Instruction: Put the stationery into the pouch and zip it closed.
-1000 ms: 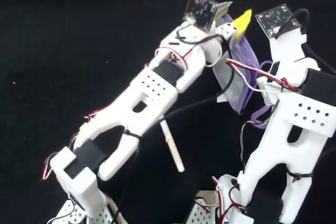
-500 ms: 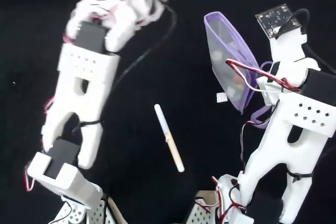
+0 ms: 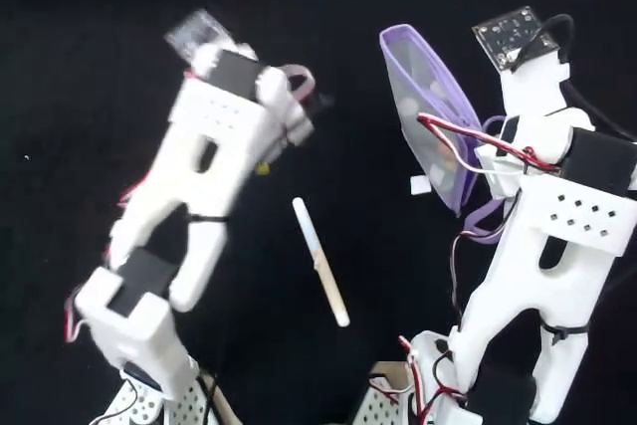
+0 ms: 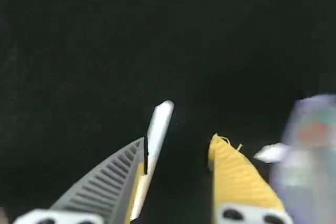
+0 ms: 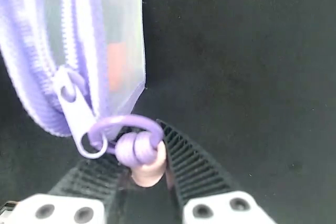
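1. The left tool (image 4: 178, 140) has its grey and yellow fingers apart and grips nothing. The right tool (image 5: 139, 148) is clamped on the pull loop (image 5: 126, 124) at the end of the pouch (image 3: 428, 116).
2. A second ago the left arm (image 3: 199, 176) was stretched across with its tool at the pouch mouth. Half a second ago it had swung off to the far rear left. Now it is back over the worktop (image 3: 100, 97), near the pen (image 3: 318, 261).
3. The pen lies flat in the same spot throughout, well apart from the pouch. The right arm has held its place, keeping the pouch raised with its mouth open.
4. My judgement is that one delivery to the pouch is done and the pen is next. The zip is still open, so closing it comes last.
5. The high view places both arms, the pen between them and the pouch by the right arm, but its picture of the left tool is blurred.
6. The left wrist view shows the gap between the fingers, with the pen just beside the grey finger and not gripped.
7. The right wrist view shows the grip on the loop, the zip slider (image 5: 68, 93) and an orange item through the pouch wall.
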You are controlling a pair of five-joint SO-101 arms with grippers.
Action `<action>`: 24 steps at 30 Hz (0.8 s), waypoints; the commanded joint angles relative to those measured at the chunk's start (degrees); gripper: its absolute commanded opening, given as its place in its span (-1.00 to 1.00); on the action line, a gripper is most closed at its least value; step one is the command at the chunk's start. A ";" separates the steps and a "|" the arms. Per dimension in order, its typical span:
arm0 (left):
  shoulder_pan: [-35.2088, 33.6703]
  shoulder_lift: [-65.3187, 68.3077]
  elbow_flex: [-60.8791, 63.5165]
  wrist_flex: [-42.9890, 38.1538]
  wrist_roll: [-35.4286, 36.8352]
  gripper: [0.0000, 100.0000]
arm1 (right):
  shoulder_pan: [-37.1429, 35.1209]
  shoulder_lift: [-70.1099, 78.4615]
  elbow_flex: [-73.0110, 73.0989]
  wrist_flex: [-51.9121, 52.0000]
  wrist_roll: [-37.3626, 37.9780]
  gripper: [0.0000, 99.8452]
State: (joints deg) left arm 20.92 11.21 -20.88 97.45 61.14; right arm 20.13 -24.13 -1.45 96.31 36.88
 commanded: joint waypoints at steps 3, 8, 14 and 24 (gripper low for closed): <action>5.23 7.12 8.40 -6.33 0.62 -0.60 | -0.70 -1.45 -2.33 0.00 -0.35 -0.98; 7.43 15.91 11.38 -13.19 0.70 -0.60 | -0.70 -1.45 -2.33 0.00 -0.35 -0.98; 10.07 23.12 11.03 -14.24 0.70 -0.60 | -0.70 -1.54 -2.33 0.00 -0.35 -0.98; 13.85 31.47 2.24 -14.07 0.53 -0.71 | -0.70 -1.80 -2.33 0.09 -0.26 -0.98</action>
State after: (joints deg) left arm 32.00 38.37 -15.96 84.09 61.49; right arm 20.22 -24.13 -1.45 96.31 36.88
